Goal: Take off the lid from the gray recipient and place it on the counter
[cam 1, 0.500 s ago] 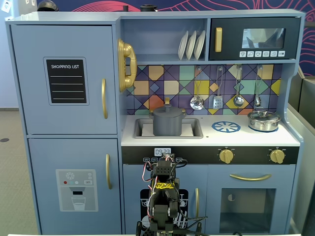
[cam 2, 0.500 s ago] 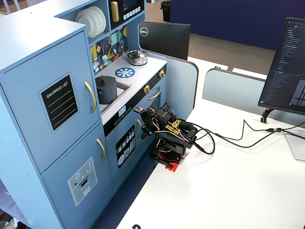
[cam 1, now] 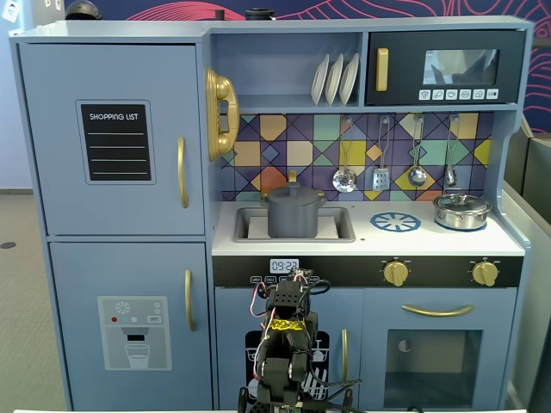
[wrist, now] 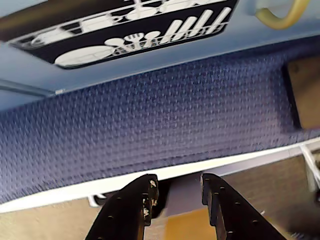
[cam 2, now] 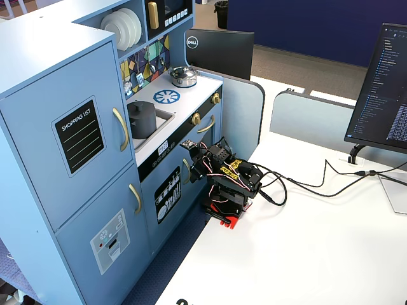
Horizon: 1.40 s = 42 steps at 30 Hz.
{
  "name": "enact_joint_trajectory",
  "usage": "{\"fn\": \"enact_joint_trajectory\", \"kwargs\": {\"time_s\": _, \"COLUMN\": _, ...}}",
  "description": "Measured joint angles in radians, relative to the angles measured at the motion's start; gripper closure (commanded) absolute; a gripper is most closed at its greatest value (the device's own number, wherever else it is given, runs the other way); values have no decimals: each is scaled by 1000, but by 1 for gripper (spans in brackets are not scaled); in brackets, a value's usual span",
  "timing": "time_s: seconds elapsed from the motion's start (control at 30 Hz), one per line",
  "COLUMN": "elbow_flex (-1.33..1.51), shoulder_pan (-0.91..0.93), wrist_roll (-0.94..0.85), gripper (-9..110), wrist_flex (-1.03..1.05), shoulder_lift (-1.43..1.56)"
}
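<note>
- In a fixed view from the front, the gray pot (cam 1: 294,215) stands in the sink (cam 1: 337,227) at the left of the white counter (cam 1: 448,241), with its lid (cam 1: 294,193) on top. A shiny silver pot (cam 1: 461,211) sits at the counter's right end, just right of the blue burner print (cam 1: 395,222). The arm (cam 1: 288,344) is folded low in front of the kitchen, well below the counter.
- In the wrist view, the gripper (wrist: 177,189) is open and holds nothing; its two black fingers (wrist: 135,205) point toward the blue carpet (wrist: 150,120) and the kitchen's base.
- In a fixed view from the side, the arm (cam 2: 229,181) rests on the white desk (cam 2: 318,241) beside the kitchen; the pot (cam 2: 141,119) with its lid (cam 2: 139,106) stands apart from it, up in the sink.
</note>
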Motion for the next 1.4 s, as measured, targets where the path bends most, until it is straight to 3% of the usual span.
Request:
{"fn": "enact_joint_trajectory", "kwargs": {"time_s": 0.33, "elbow_flex": -535, "shoulder_pan": -121, "wrist_roll": -48, "gripper": 98, "wrist_flex": -360, "shoulder_lift": -225}}
{"fn": "enact_joint_trajectory", "kwargs": {"time_s": 0.47, "elbow_flex": -598, "shoulder_pan": -147, "wrist_roll": -101, "gripper": 89, "wrist_flex": -655, "shoulder_lift": -256}}
{"fn": "enact_joint_trajectory", "kwargs": {"time_s": 0.67, "elbow_flex": -614, "shoulder_pan": -135, "wrist_roll": -130, "gripper": 82, "wrist_flex": -890, "shoulder_lift": -305}}
{"fn": "enact_joint_trajectory", "kwargs": {"time_s": 0.9, "elbow_flex": -629, "shoulder_pan": -92, "wrist_roll": -146, "gripper": 82, "wrist_flex": -1063, "shoulder_lift": -411}}
{"fn": "enact_joint_trajectory", "kwargs": {"time_s": 1.4, "elbow_flex": -752, "shoulder_pan": -64, "wrist_roll": -152, "gripper": 84, "wrist_flex": -1210, "shoulder_lift": -683}}
